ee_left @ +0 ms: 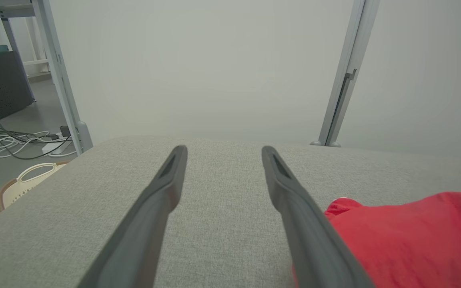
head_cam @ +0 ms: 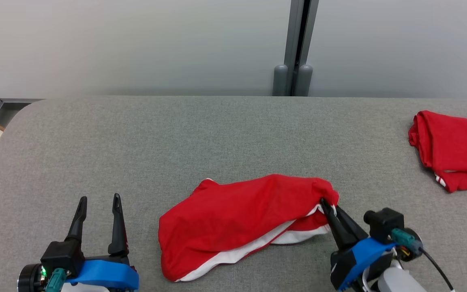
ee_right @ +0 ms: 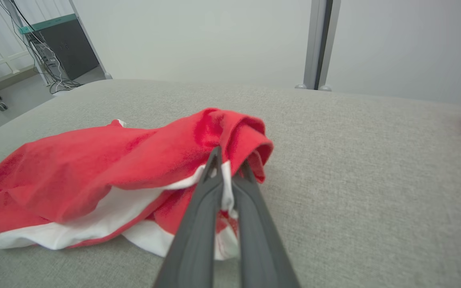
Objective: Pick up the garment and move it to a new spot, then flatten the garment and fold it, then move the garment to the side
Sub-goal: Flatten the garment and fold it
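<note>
Right gripper (head_cam: pixel 323 201) of mine pinches the right end of the red garment (head_cam: pixel 237 215), which lies bunched on the grey table (head_cam: pixel 217 134) near its front edge. Left gripper (head_cam: pixel 99 197) stands spread, empty, to its left.

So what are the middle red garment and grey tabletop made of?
The red garment looks like soft matte fabric: it drapes and creases, with white trim. The tabletop seems covered in grey woven cloth: fine flecked weave, no gloss.

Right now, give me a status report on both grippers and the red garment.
Right gripper shut on red garment's right end. Left gripper open, off the cloth. Garment crumpled on table. Folded red shirt far right, apart.
</note>
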